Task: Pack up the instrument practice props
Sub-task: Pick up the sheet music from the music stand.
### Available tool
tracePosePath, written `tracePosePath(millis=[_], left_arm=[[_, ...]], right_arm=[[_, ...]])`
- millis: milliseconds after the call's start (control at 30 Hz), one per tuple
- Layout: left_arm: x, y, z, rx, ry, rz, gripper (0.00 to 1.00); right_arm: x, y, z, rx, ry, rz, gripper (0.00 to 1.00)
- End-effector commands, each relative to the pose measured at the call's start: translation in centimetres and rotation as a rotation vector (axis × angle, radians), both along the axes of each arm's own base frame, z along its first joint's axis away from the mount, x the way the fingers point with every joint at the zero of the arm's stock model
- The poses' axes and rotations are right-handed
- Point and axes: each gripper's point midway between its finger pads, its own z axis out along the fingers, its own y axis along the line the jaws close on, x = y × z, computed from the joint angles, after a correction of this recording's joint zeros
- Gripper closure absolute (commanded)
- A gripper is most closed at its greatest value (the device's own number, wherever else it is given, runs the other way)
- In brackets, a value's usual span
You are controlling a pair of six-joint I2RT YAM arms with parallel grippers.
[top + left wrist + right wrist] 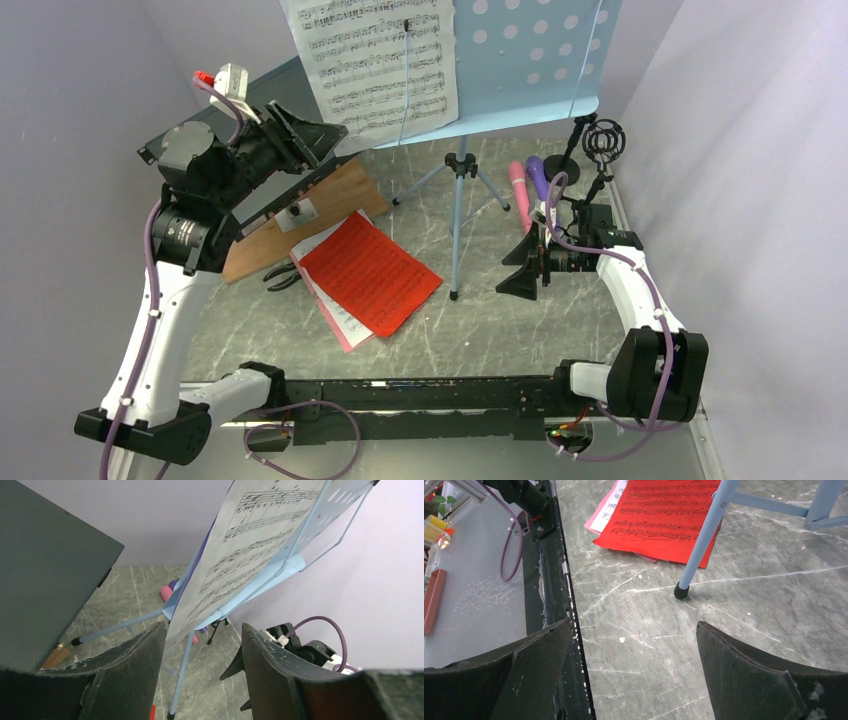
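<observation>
Black fingers [135, 670] of the left gripper [204, 630] fill the bottom of the left wrist view. They stand apart on either side of the lower corner of the white sheet-music page [375, 55], and neither pad presses on it, so the grip is released. The right gripper [634, 625] hangs low over the grey bench [560, 320] towards its right edge, spread wide with nothing between the fingers.

At the far-left corner stands the large dark flat metal box [45, 570], tilted up behind the left arm, with a brown wooden board [340, 195] at its foot. The light-blue perforated music rack [530, 60] rises at the middle of the far edge, leaning back on its tripod legs [458, 220]. 1 leg's black foot [680, 591] rests on the bench just beside the red page. The white page leans on the rack's left half.

The red sheet-music page [370, 272] lies flat left of the bench's centre. It covers most of a white page [318, 250] and a pink page [335, 318], whose edges stick out on the left.

Near the far-right corner the pink microphone [520, 195] and the purple microphone [538, 175] lie side by side, with the 2 small black mic supports [603, 140] upright just beyond them. Black pliers [283, 278] lie against the pages' left edge.
</observation>
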Motion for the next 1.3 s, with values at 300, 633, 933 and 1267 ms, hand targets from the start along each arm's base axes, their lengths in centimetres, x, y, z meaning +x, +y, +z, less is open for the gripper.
tracePosePath(millis=[300,633,933,1267], left_arm=[[-2.5,-0.3,1.5,-0.026,-0.044,-0.068,0.47],[-2.8,-0.8,1.5,-0.032,-0.046,-0.105,0.47],[-2.7,-1.9,2.0,-0.041,-0.061,-0.171,0.59],[-1.0,-2.0,3.6,-0.004,-0.137,-0.152,0.51]], right_arm=[[0.8,0.1,1.4,0.008,-0.074,0.016,0.01],[0.8,0.1,1.3,0.007,-0.071,0.015,0.01],[0.8,0.1,1.3,0.005,-0.072,0.015,0.01],[0.8,0.1,1.3,0.006,-0.072,0.015,0.01]])
